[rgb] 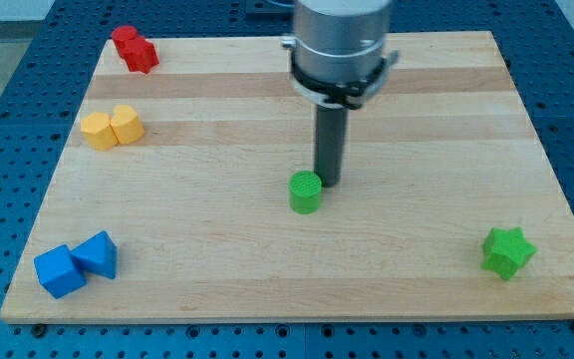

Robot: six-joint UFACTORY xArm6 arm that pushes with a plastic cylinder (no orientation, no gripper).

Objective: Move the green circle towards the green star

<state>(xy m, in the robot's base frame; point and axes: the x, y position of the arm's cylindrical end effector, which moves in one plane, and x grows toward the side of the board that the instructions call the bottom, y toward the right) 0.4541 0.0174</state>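
Observation:
The green circle (306,191) is a short cylinder near the middle of the wooden board (217,269). The green star (507,251) lies near the board's bottom right corner, far to the right of the circle. My tip (327,182) is the lower end of a dark rod under a grey cylindrical arm end. It rests just above and to the right of the green circle, touching it or nearly so.
Two red blocks (135,49) sit at the top left corner. Two yellow blocks (112,128) lie below them on the left. Two blue blocks (77,264) lie at the bottom left. Blue perforated table surrounds the board.

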